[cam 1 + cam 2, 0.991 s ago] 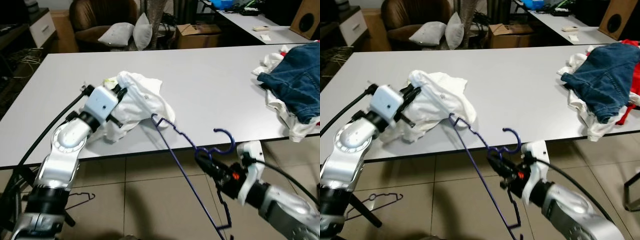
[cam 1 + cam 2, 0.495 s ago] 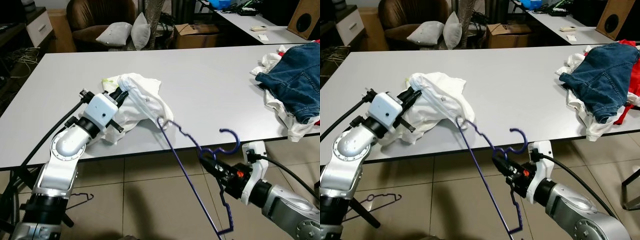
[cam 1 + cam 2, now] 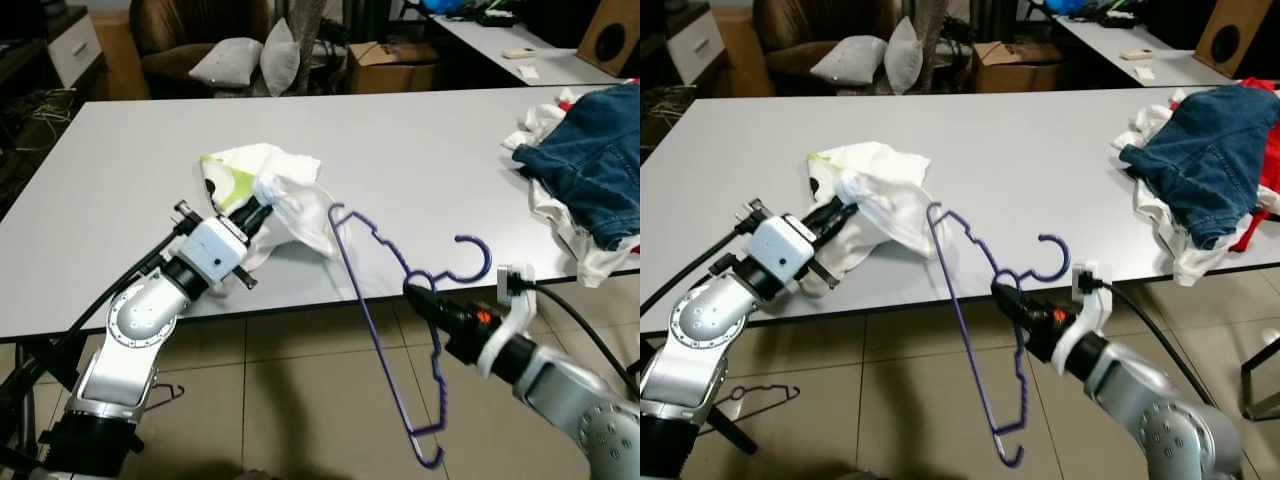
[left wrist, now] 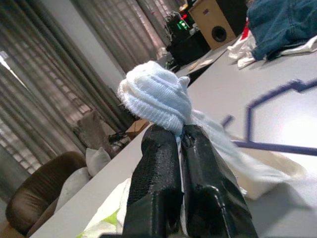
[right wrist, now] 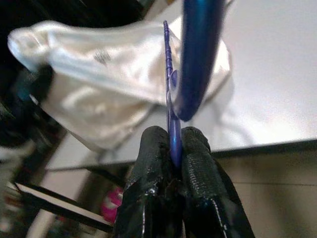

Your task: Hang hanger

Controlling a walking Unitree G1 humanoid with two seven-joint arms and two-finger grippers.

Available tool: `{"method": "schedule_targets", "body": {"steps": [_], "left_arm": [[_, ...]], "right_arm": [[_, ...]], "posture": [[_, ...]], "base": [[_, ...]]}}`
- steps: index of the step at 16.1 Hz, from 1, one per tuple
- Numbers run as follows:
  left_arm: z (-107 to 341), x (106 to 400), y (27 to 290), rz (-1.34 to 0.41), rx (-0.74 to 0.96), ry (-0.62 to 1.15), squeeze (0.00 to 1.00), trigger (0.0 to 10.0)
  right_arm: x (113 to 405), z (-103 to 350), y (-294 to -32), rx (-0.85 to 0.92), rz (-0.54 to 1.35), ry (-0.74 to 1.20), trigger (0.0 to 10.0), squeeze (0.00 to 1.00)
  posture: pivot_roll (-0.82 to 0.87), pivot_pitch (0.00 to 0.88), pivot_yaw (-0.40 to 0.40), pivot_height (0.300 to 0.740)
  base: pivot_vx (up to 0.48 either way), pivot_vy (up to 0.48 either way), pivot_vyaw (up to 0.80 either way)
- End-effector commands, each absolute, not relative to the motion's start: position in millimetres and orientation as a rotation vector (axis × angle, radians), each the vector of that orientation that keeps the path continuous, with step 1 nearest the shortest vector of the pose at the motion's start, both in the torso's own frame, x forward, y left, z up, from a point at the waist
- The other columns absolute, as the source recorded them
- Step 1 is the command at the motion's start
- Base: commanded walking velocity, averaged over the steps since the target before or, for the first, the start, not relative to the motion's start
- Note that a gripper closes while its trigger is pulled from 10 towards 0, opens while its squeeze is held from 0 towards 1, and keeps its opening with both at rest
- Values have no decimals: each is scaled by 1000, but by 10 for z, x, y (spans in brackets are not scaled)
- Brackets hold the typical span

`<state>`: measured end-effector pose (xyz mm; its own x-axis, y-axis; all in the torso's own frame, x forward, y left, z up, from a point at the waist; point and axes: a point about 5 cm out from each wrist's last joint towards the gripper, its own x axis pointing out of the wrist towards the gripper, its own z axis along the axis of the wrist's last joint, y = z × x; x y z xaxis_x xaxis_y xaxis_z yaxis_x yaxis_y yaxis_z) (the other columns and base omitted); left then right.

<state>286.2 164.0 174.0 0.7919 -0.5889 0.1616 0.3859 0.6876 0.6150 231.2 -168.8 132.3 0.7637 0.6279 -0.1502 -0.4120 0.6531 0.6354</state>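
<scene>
A white garment [image 3: 285,190] with a green print lies bunched on the grey table [image 3: 420,140]. My left gripper [image 3: 260,210] is shut on a fold of it, and the cloth bulges above the fingers [image 4: 158,153]. A thin blue hanger [image 3: 372,290] hangs tilted at the table's near edge. Its upper corner [image 3: 335,212] sits beside the garment and its lower end [image 3: 430,455] is over the floor. My right gripper [image 3: 415,290] is shut on the wire just below the hook [image 3: 478,262]; the wire shows pinched between the fingers [image 5: 148,158].
A pile of jeans and clothes [image 3: 590,160] lies at the table's right end. Another hanger [image 3: 165,395] lies on the tiled floor under the left arm. Behind the table are a brown armchair with cushions [image 3: 235,55], a cardboard box [image 3: 395,68] and a second table [image 3: 520,45].
My right gripper has moved forward with the hanger. My left gripper has drawn back toward me with the cloth, uncovering the green print.
</scene>
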Motion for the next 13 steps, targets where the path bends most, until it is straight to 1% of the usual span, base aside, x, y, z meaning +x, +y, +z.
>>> {"method": "schedule_targets", "body": {"steps": [1,3,4,9,11,13], "left_arm": [[1766,2840,1601,-590,613,-385,0,0],[1769,2839,1566,-602,636,-392,0,0],[1791,2852,1566,-582,640,-408,0,0],[1867,2849,1552,-561,651,-455,0,0],[1853,2787,1486,-628,664,-474,0,0],[1798,2717,1391,-745,704,-476,0,0]], "right_arm": [[2332,1326,-1705,677,618,372,10000,0],[2336,1216,-1701,694,630,442,10000,0],[2317,1148,-1686,665,647,505,10000,0],[2343,1160,-1678,678,687,540,10000,0],[2397,1133,-1692,701,666,554,10000,0],[2457,1128,-1698,739,662,562,10000,0]], "posture": [[-34,0,-8,740],[-27,0,-19,740],[-25,0,-27,740],[-14,0,-46,740],[-9,0,-57,740],[-4,0,-65,740]], "base": [[0,0,0],[0,0,0],[0,0,0],[0,0,0],[0,0,0],[0,0,0]]}}
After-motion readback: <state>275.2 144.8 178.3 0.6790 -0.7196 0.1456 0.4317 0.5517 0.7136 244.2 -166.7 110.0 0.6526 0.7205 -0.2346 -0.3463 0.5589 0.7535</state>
